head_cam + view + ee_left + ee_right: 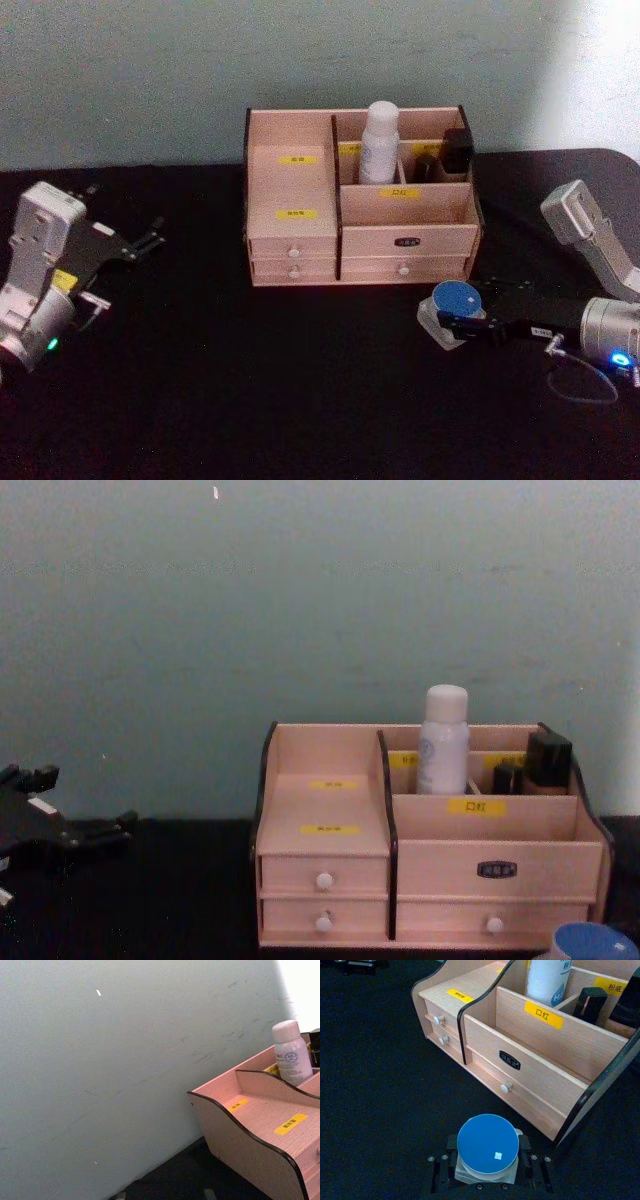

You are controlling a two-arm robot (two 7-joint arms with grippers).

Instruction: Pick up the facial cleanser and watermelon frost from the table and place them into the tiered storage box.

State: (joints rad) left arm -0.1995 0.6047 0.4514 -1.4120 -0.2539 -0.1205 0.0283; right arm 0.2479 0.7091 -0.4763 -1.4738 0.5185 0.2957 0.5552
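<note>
The tiered storage box (405,240) stands at the middle back of the black table. The facial cleanser (379,140), a white bottle with a pale cap, stands upright in a rear compartment of the box (480,870); it also shows in the chest view (444,742). The watermelon frost (457,298), a round blue-lidded jar on a pale base, sits just in front of the box's right front corner. My right gripper (487,1155) is shut on the watermelon frost (487,1142), a finger on each side. My left gripper (155,235) is parked, open, at the far left.
A black bottle (457,150) and a smaller dark item (427,165) stand in the box's rear right compartments. White-knobbed drawers (506,1088) face me. A grey-green wall (300,600) rises close behind the box.
</note>
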